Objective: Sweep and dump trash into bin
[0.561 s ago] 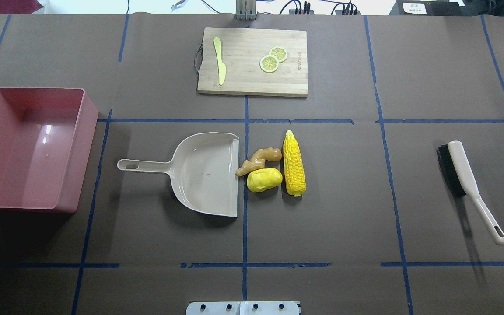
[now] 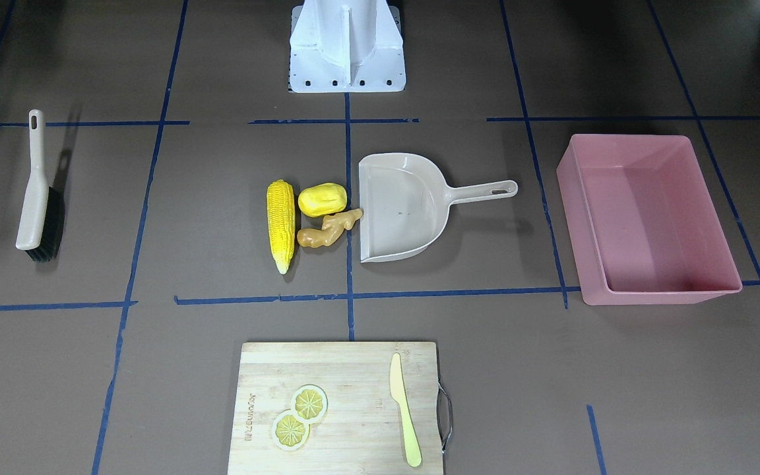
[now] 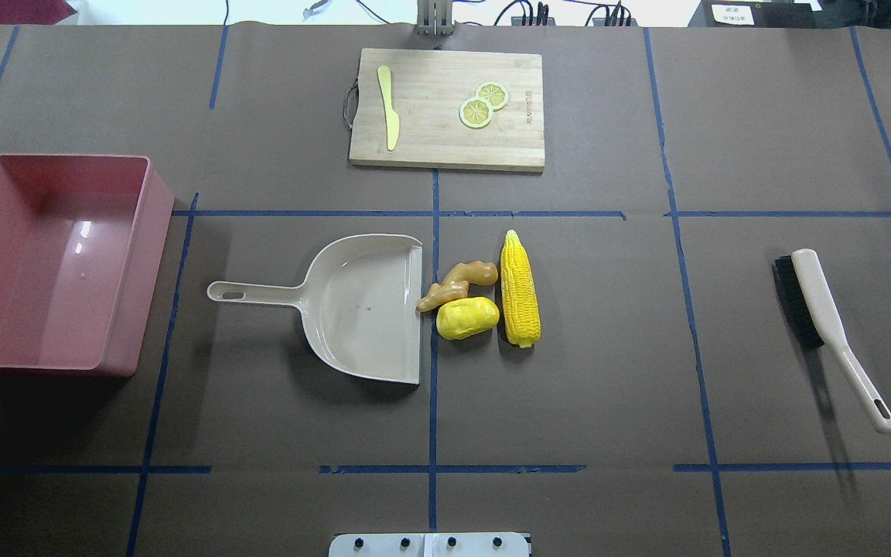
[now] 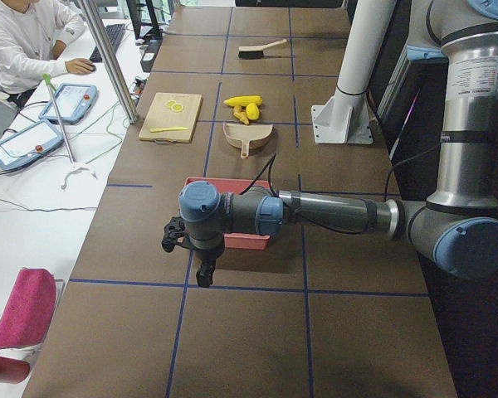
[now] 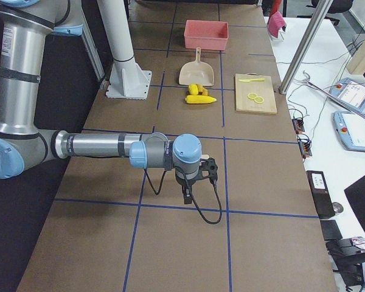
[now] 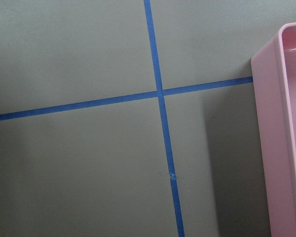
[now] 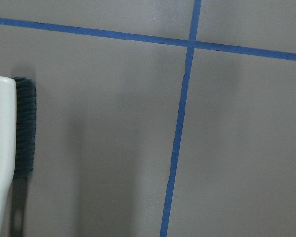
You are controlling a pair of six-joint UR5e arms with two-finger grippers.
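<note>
Overhead, with 12 o'clock pointing away from the robot, the counter (image 3: 608, 348) carries every item and nothing is in hand. The bin (image 3: 51, 278) stands empty at 9 o'clock, well apart from the work. The cutting board (image 3: 445, 147) at 12 o'clock is no part of the job. The dustpan (image 3: 368, 309) lies at centre with its handle to 9 o'clock and its open lip to 3 o'clock. The brush (image 3: 821, 309) lies far out at 3 o'clock, bristles on its 9 o'clock side and handle toward 5 o'clock. The left claw (image 4: 205, 278) hangs beside the bin and the right claw (image 5: 187, 198) near the brush; both show in the side views only, so whether their jaws are parted or closed cannot be told. The trash lies at the lip. The corn cob (image 3: 520, 290) is farthest out and parallel to it, the potato lump (image 3: 467, 318) is just beside it, and the ginger root (image 3: 457, 284) touches it. Assessed step: fetching the tools. Recommended: take the brush well down its handle, bristles downward, and pin the dustpan flat so its lip seals. Start the stroke beyond the cob and draw steadily toward 9 o'clock, since the cob will likely roll.
</note>
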